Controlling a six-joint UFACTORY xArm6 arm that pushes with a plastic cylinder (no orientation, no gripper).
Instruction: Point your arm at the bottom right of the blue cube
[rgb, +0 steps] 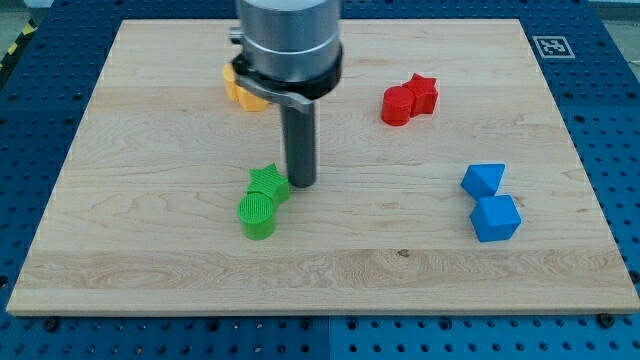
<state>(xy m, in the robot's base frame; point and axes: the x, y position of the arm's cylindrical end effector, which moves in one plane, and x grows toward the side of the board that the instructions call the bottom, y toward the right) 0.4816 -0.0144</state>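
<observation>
The blue cube (495, 217) lies at the view's right, just below a second blue block (484, 180) with slanted faces; the two touch. My tip (301, 184) rests on the board near the middle, far to the left of the blue cube. It stands right beside a green star (267, 183), touching or nearly touching its right side. A green cylinder (257, 216) lies just below the star.
A red cylinder (397, 105) and a red star (422, 93) sit together at the upper right. A yellow block (241, 88) at the upper middle is partly hidden behind the arm. The wooden board (150, 270) ends on blue perforated table.
</observation>
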